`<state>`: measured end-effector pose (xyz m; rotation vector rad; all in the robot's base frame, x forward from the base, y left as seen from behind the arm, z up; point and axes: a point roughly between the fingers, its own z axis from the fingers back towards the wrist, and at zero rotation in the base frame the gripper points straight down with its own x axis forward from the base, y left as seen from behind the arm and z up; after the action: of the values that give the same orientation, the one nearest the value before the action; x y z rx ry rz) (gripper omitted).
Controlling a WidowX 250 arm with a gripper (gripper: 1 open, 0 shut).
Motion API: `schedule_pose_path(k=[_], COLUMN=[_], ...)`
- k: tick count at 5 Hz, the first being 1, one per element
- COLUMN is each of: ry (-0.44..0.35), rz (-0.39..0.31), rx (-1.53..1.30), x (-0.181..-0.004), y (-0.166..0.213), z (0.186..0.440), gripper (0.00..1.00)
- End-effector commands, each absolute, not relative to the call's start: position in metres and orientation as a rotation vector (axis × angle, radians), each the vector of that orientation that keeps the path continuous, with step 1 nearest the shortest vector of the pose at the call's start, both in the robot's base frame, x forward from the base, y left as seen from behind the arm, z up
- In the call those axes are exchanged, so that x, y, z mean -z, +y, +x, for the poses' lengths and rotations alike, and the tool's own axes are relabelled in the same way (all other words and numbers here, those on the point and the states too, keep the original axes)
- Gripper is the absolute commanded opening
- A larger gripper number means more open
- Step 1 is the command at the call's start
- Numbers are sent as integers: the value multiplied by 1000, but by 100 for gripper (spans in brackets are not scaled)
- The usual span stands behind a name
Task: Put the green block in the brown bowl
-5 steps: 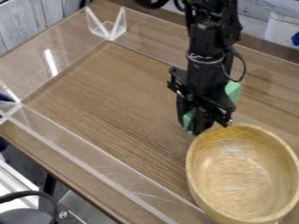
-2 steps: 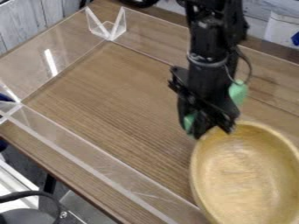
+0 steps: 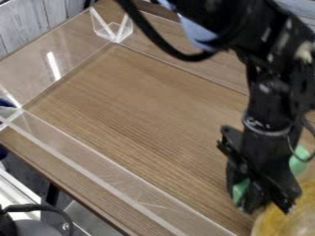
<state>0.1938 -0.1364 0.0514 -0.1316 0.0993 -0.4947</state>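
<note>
The green block (image 3: 246, 192) shows as a bright sliver low between the black fingers of the gripper (image 3: 261, 195), which are clamped on it; blur makes its outline uncertain. It hangs over the wooden table (image 3: 123, 111), at the near right edge. Just right and below, the brown bowl (image 3: 289, 224) is mostly cut off by the frame's corner.

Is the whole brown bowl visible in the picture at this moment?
No, only a small part of the brown bowl shows at the bottom right corner, below the gripper.
</note>
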Motion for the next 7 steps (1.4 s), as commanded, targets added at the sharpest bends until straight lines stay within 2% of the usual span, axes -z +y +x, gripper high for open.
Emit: schedule_pose_path(k=[1, 7], ry=[74, 82], rz=[-149, -146], rx=[506, 438], x=[-50, -50], y=[-146, -128], z=[204, 210], gripper=[0, 0])
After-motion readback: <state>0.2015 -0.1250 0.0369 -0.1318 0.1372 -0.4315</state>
